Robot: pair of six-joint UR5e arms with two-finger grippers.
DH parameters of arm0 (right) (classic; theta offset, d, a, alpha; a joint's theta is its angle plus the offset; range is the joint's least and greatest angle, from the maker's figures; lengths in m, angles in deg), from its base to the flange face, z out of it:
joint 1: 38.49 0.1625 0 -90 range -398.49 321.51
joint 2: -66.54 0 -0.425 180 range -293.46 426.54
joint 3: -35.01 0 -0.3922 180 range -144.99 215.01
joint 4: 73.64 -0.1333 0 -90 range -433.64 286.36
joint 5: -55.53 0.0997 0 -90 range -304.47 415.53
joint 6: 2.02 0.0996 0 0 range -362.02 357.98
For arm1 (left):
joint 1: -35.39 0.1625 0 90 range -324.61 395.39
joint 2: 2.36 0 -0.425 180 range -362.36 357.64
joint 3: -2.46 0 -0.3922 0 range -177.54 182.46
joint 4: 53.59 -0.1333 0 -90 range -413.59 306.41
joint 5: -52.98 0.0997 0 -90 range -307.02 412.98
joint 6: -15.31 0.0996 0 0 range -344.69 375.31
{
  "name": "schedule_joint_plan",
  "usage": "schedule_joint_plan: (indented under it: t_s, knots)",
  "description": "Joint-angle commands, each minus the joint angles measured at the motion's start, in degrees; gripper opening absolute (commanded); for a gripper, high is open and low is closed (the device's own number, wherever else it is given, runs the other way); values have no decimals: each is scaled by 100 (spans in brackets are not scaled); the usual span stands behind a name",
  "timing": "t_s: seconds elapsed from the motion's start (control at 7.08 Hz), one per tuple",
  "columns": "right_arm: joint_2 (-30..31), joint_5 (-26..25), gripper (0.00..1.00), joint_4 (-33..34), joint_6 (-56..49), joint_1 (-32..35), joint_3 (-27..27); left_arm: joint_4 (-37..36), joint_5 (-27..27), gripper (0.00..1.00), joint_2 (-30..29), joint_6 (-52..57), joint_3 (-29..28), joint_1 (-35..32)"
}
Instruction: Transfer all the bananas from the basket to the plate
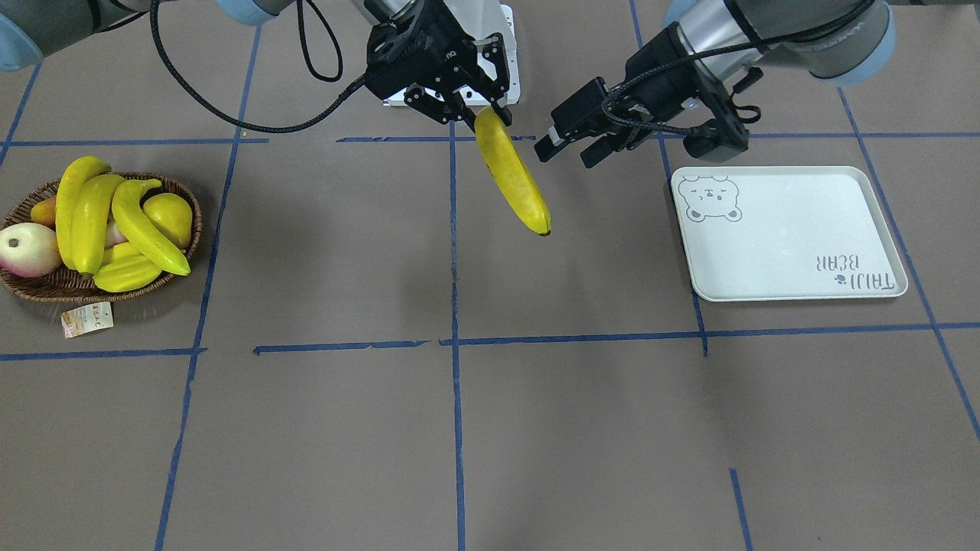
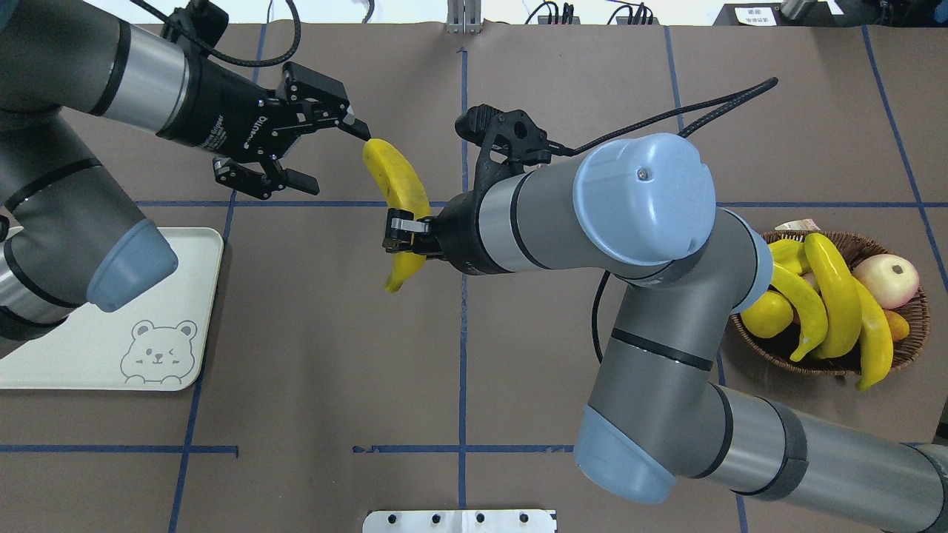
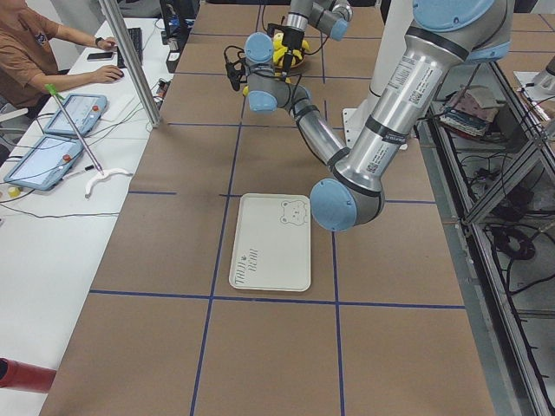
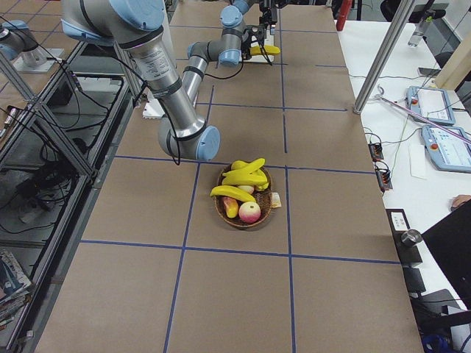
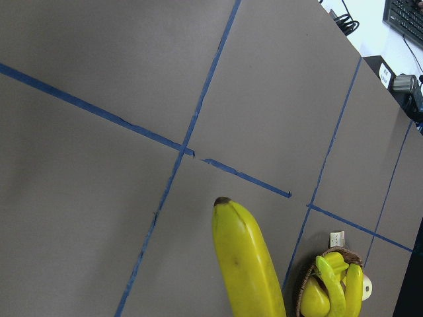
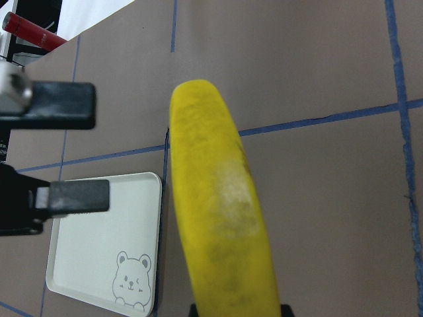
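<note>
Your right gripper [image 2: 406,234] is clamped on a banana [image 2: 396,185] at centre frame. Your left gripper [image 2: 337,160], upper left, stands with fingers apart.

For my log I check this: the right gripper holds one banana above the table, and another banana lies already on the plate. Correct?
No. The plate holds no banana yet, as the exterior front-facing view shows. The right gripper does hold one banana above the table.

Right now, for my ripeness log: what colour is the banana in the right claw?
The banana is yellow with brownish smudges, clearest in the right wrist view.
</note>
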Motion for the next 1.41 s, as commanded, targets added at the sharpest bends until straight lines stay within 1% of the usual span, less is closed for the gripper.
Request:
schedule_joint_plan:
  t_s: [0.0, 0.28, 0.57, 0.71, 0.85, 0.99, 1.13, 1.27]
  knots:
    - [-22, -262, 1, -1, -5, -104, 44, 19, 222, 98, -170, -226, -9, 253]
    - [-22, -290, 2, -1, -5, -149, 114, 19, 257, 98, -303, -359, -79, 288]
    - [22, -290, 2, -1, -5, -166, 211, 28, 546, 98, -303, -359, -106, 411]
    - [57, -290, 2, -1, -5, -175, 272, 19, 547, 95, -294, -359, -106, 411]
    - [57, -290, 2, -1, -5, -175, 273, 19, 547, 64, -294, -359, -106, 420]
    - [66, -290, 2, -1, -14, -175, 273, 28, 538, 15, -277, -299, -71, 420]
    - [57, -342, 7, -1, -5, -193, 273, 37, 529, 0, -277, -220, -62, 420]
    - [57, -378, 97, -1, -14, -245, 273, 28, 529, 0, -277, -201, -62, 420]
